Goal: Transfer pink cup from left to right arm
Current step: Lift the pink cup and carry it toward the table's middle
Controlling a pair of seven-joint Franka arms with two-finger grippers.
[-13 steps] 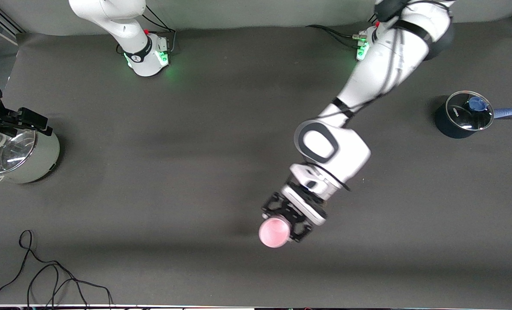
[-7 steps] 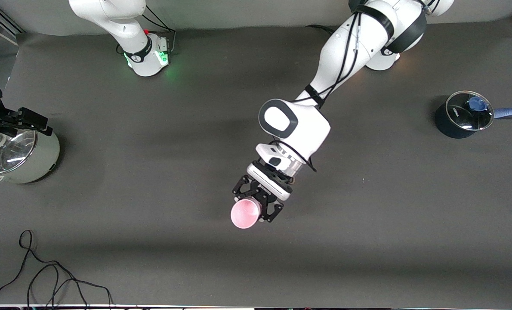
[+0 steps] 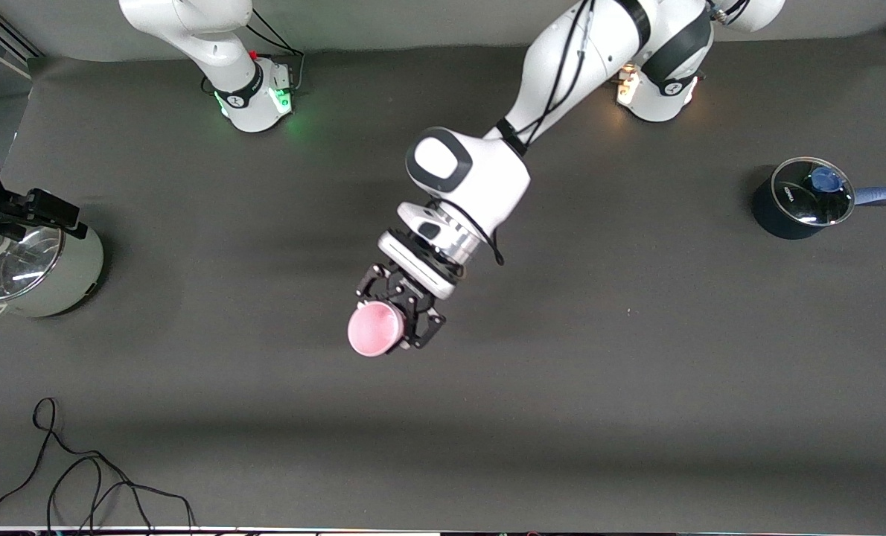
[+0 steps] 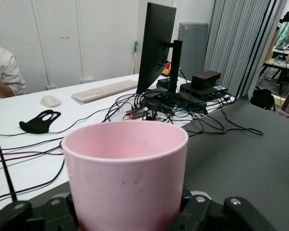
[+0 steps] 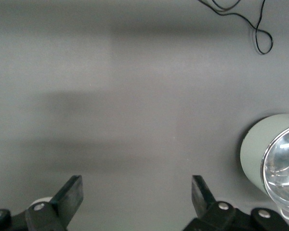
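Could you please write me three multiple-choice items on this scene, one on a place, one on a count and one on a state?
1. What is the pink cup over?
A. the middle of the dark table
B. the grey pot
C. the blue-handled pot

2. How many lidded pots stand on the table?
A. one
B. two
C. three

3. How does the right hand stand?
A. shut on the cup
B. shut on nothing
C. open and empty

Key:
1 A, the left hand holds the cup up in the air over bare mat, away from both pots.
2 B, a grey pot at the right arm's end and a dark blue-handled pot on the left arm's side of the table.
3 C, its fingers stand wide apart over bare table beside the grey pot.
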